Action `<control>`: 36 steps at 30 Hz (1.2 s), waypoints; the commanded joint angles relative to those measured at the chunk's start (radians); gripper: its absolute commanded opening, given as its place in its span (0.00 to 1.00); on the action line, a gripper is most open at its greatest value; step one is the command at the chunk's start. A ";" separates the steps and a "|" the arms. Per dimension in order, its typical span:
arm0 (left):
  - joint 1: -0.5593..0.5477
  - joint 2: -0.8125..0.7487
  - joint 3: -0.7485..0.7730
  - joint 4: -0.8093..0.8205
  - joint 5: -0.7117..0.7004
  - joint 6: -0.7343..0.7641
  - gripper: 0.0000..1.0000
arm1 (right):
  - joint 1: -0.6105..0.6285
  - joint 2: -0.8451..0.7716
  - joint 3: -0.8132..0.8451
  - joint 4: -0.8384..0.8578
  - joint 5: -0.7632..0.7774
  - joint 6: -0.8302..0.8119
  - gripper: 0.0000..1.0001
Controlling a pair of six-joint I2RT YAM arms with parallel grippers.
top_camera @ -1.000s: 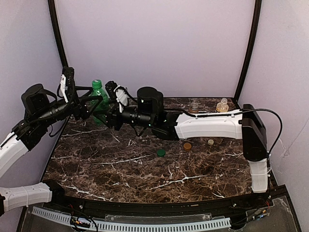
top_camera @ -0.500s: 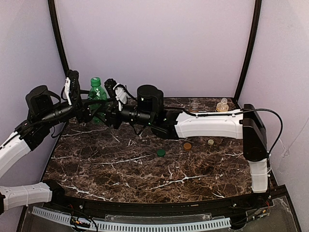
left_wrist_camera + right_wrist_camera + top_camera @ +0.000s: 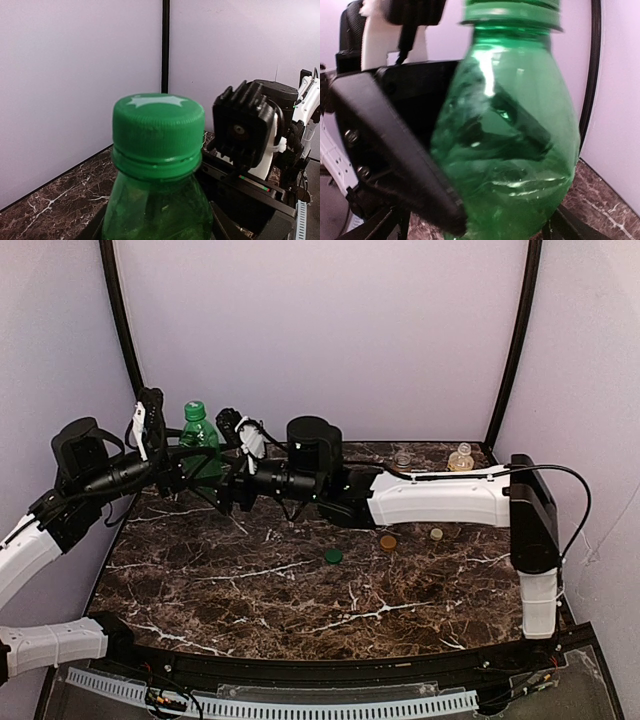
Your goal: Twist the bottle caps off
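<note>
Left gripper (image 3: 188, 468): fingers clamped on body of slim green bottle (image 3: 201, 445); one black finger (image 3: 395, 150) pressed flat against its side. Bottle roughly upright between those fingers, green cap (image 3: 157, 132) seated on neck, above fingertips.
Right gripper (image 3: 224, 490): fingers either side of bottle's lower body, opposite left gripper; opening, no longer squeezing.
Well right of both grippers, on marble table (image 3: 250, 590): loose green cap (image 3: 333, 556), golden-brown cap (image 3: 387, 541), cream cap (image 3: 436, 534).
Farther back: brown bottle (image 3: 402, 460), orange juice bottle (image 3: 460, 456).
</note>
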 commanded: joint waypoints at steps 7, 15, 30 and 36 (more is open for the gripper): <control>0.002 -0.059 -0.010 -0.138 0.039 0.301 0.35 | -0.095 -0.278 -0.105 -0.271 -0.298 -0.127 0.99; 0.000 -0.054 -0.021 -0.208 -0.037 0.547 0.32 | -0.052 -0.232 0.092 -0.488 -0.052 0.052 0.98; 0.000 -0.042 -0.015 -0.238 -0.073 0.592 0.32 | 0.039 -0.094 0.240 -0.478 0.158 0.028 0.49; 0.000 -0.042 -0.016 -0.240 -0.068 0.594 0.32 | 0.047 -0.067 0.252 -0.456 0.181 0.016 0.47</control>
